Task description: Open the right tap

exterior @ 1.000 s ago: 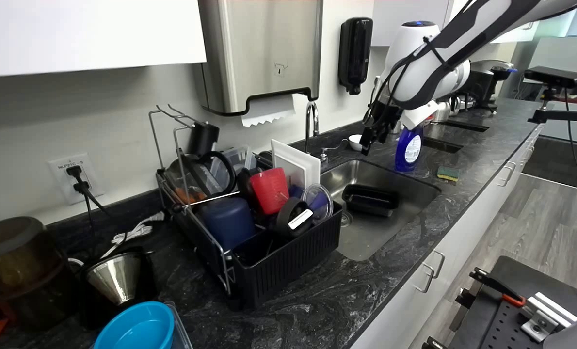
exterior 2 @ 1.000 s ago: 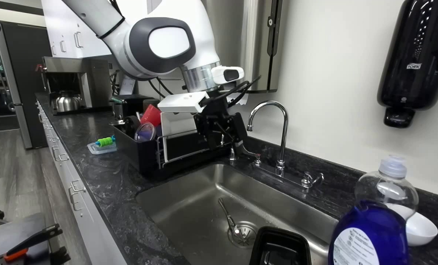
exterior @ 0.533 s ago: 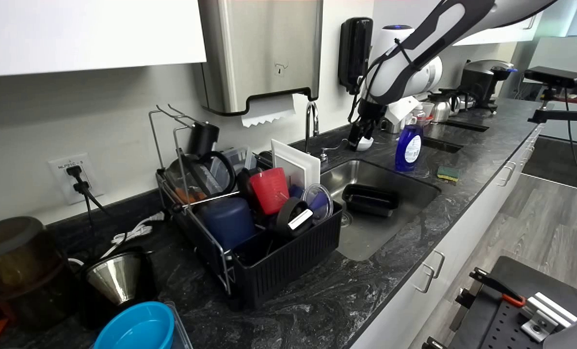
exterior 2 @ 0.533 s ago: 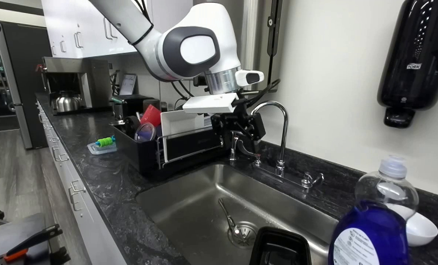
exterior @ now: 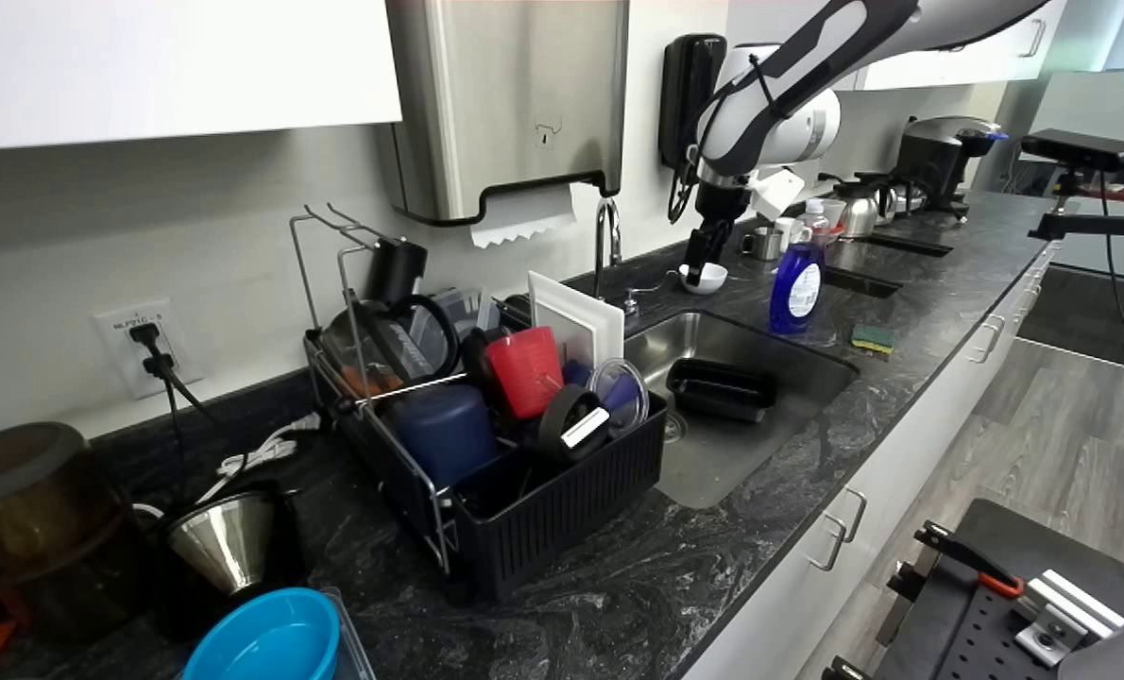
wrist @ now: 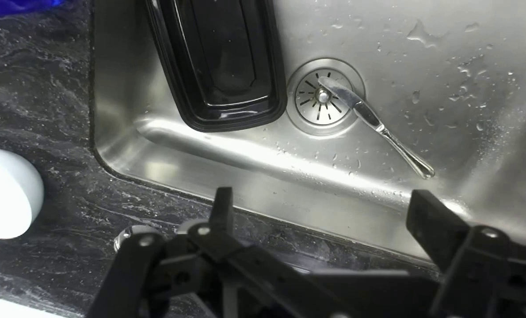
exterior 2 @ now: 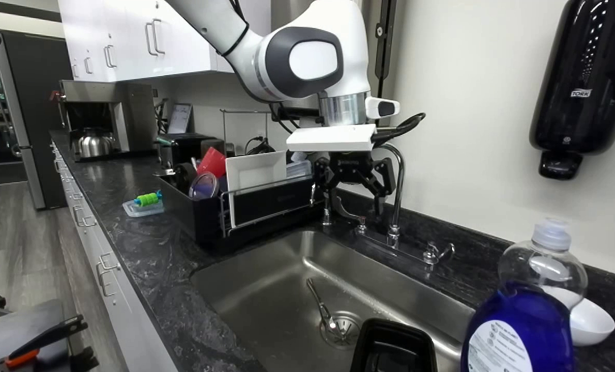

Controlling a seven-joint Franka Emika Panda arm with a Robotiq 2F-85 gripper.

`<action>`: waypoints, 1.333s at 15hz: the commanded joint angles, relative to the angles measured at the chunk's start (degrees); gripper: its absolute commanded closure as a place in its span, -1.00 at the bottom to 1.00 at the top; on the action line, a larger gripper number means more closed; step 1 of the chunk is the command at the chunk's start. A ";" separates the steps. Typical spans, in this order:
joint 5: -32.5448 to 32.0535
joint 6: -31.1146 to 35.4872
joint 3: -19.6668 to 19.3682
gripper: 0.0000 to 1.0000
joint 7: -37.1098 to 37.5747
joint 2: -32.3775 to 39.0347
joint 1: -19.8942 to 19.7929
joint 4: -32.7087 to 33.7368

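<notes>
The right tap is a small chrome handle with a thin lever on the counter behind the sink, right of the tall spout. The right tap also shows in an exterior view beyond the white plate. In the wrist view a chrome piece, partly hidden behind a finger, looks like this handle. My gripper hangs pointing down by the spout, right of the right tap in that view and apart from it. In the wrist view my gripper is open, with nothing between its fingers.
The sink holds a black tray and a knife. The black dish rack stands beside it. A blue soap bottle and white bowl stand on the counter. Another tap handle is close to my gripper.
My arm has moved toward the spout, rightward in one exterior view and leftward in the other. The gripper has turned so both fingers show spread. The right tap looks unchanged.
</notes>
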 commanded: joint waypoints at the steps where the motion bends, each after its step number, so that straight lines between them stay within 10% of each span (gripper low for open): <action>1: 0.30 -4.52 1.06 -1.00 -3.43 2.53 -2.27 5.24; 20: -0.82 -5.64 0.79 -1.00 -3.61 5.25 -3.63 10.73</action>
